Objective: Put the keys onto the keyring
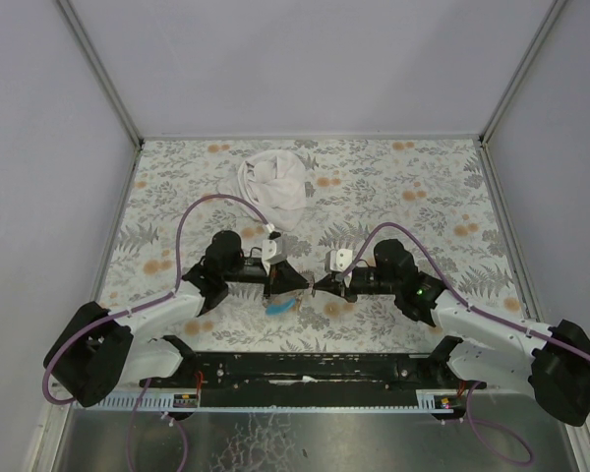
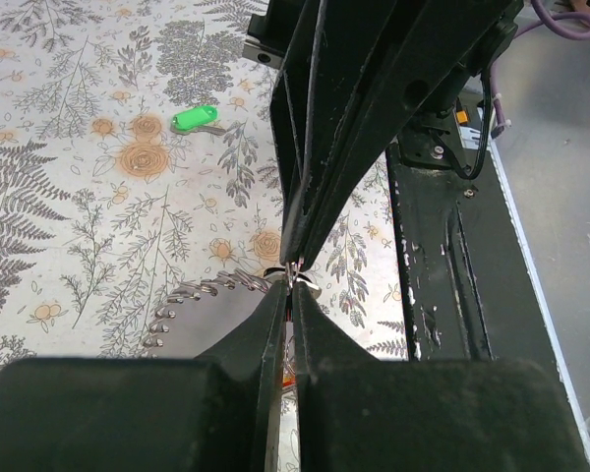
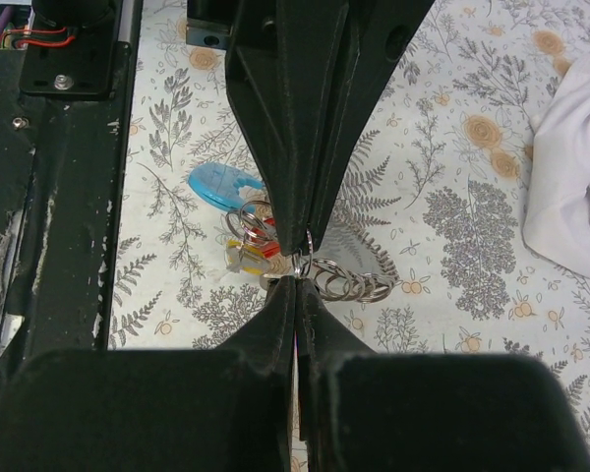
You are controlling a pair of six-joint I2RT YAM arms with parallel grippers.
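Observation:
My left gripper (image 2: 293,280) and right gripper (image 3: 297,275) meet tip to tip above the table's near middle, both shut. Pinched between their tips is a thin metal ring of the keyring (image 3: 305,258). A light-blue piece (image 3: 219,184) hangs just below it, with more small rings, a red key (image 3: 267,248) and a yellow key (image 3: 238,254) bunched beside it. A green key (image 2: 195,119) lies alone on the patterned cloth, farther off. A chain of small metal rings (image 3: 354,286) trails from the pinched ring. From above, the fingers hide the ring itself.
A crumpled white cloth (image 1: 275,187) lies at the back middle of the floral table cover (image 1: 423,197). The black mounting rail (image 1: 315,369) with both arm bases runs along the near edge. Purple cables (image 1: 192,221) arc over each arm.

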